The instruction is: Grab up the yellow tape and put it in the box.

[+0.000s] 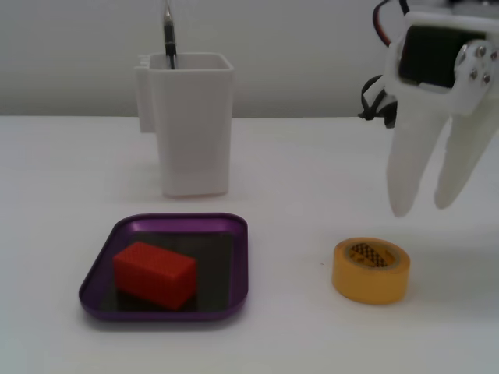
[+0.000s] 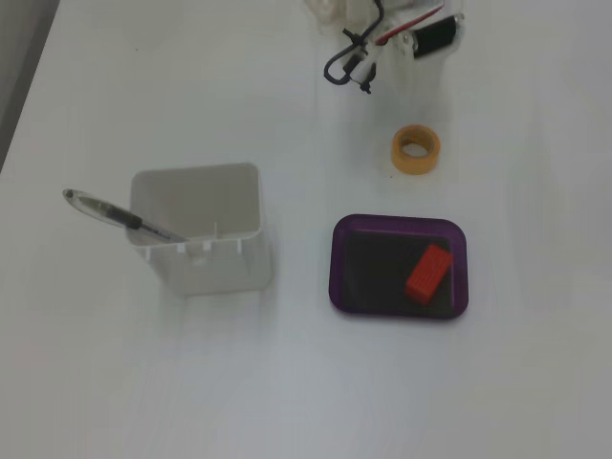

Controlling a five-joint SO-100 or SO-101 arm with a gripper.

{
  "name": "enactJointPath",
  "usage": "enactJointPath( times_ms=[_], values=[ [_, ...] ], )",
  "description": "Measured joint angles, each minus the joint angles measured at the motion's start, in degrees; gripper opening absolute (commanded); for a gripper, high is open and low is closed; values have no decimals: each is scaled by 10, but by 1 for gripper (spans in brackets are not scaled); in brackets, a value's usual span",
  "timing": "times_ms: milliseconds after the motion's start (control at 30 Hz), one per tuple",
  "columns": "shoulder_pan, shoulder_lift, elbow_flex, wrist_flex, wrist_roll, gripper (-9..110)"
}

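The pincer (image 1: 422, 209) hangs empty, fingers parted, just above and behind the yellow tape (image 1: 371, 269), which lies flat on the tabletop (image 1: 296, 156). Best to lower straight, straddling one wall of the roll through its core, before carrying it to the box (image 1: 238, 292).

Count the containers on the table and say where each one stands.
2. The purple box sits at front left in a fixed view, holding a red block; the tall white container stands behind it.

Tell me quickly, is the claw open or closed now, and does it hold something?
Claw: open, holding nothing, above the yellow tape.
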Motion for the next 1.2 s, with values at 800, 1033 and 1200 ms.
enactJointPath(
  times_ms=[800,1033,1200],
  values=[
    [5,-147,45,-177,-3,12],
    [5,-147,62,-197,-5,-1],
    [4,-126,9,-153,-5,-1]
  ],
)
